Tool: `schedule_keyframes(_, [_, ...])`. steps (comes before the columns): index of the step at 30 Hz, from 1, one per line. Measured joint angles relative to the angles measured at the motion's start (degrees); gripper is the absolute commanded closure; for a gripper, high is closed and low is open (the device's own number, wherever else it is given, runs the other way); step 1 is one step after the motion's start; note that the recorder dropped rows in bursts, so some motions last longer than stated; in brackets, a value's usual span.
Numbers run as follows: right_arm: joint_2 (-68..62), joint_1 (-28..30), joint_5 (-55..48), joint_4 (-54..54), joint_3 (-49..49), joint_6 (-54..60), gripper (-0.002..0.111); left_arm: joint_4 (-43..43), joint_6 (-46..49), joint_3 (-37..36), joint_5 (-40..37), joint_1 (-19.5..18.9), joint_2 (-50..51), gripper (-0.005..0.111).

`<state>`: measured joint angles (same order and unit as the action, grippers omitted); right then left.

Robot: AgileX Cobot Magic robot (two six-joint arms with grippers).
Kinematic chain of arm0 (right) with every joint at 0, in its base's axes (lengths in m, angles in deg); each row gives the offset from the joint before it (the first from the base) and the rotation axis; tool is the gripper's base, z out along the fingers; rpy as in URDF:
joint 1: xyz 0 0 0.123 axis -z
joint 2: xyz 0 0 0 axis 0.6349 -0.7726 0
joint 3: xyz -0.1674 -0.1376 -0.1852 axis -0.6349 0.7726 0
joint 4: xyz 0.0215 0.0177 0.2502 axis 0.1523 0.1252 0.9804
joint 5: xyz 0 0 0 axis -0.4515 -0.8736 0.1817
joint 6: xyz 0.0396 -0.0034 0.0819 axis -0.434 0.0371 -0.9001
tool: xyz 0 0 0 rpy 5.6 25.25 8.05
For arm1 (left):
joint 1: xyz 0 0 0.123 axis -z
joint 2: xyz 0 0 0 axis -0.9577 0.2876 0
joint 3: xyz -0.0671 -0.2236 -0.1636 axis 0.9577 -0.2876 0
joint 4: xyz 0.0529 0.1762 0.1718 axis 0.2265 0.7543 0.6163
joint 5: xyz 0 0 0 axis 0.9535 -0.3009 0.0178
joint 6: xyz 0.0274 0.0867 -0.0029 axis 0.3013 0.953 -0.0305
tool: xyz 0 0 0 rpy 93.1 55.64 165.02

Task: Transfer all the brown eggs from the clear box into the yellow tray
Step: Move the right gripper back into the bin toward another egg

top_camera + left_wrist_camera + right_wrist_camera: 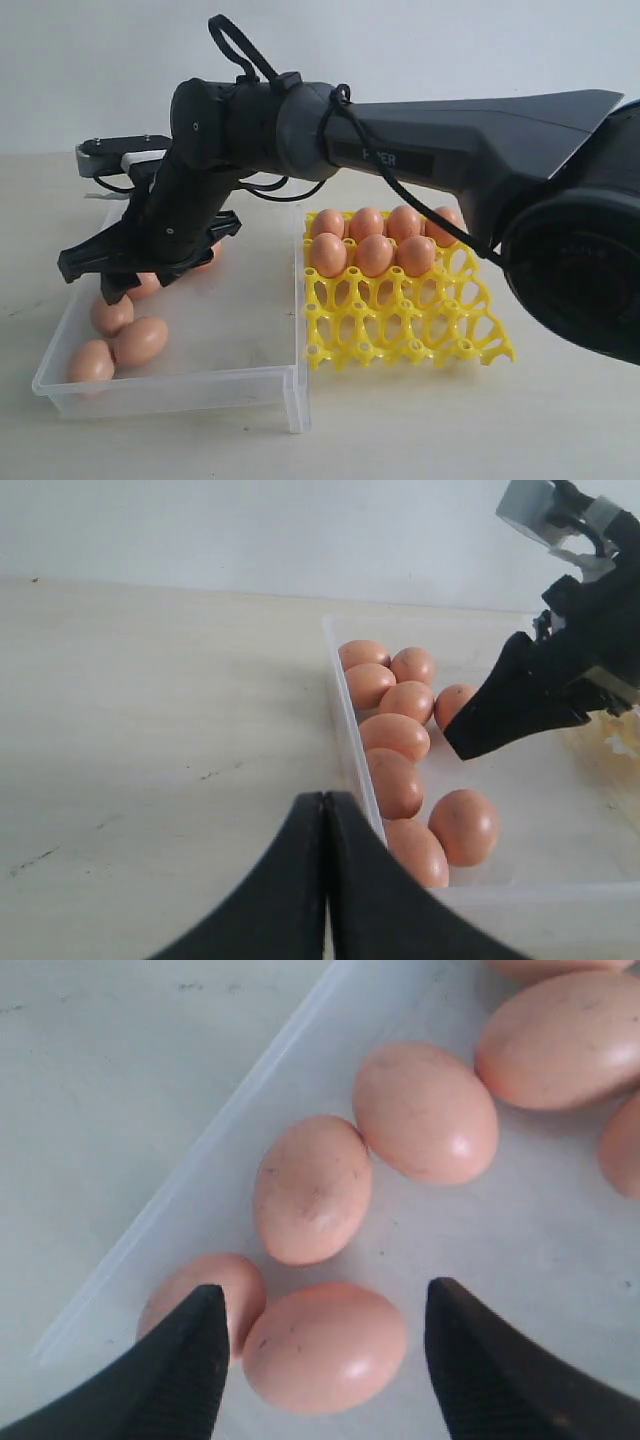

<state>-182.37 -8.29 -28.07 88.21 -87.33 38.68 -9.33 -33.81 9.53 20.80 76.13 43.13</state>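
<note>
The clear box (170,391) lies at the left with several brown eggs (140,340) along its left side. The yellow tray (400,325) stands to its right with several brown eggs (374,255) in its two back rows. My right gripper (95,278) reaches across and hangs open over the eggs in the box. In the right wrist view the right gripper (322,1300) has one brown egg (325,1350) below and between its spread fingertips, apart from both. My left gripper (325,802) is shut and empty, outside the clear box (345,710) by its wall.
The right arm (450,150) spans above the tray and the box's right half. The front rows of the tray's cups (420,345) are bare. Pale tabletop (420,430) surrounds box and tray. One right finger (500,715) shows in the left wrist view above the eggs (395,735).
</note>
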Motion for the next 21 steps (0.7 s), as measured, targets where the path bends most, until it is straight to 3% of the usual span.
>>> schedule_keyframes(21, [-2.30, -0.35, -5.55, 0.60, 0.00, -2.94, 0.052, 0.00, 0.00, 0.00, 0.00, 0.00, 0.00, 0.107])
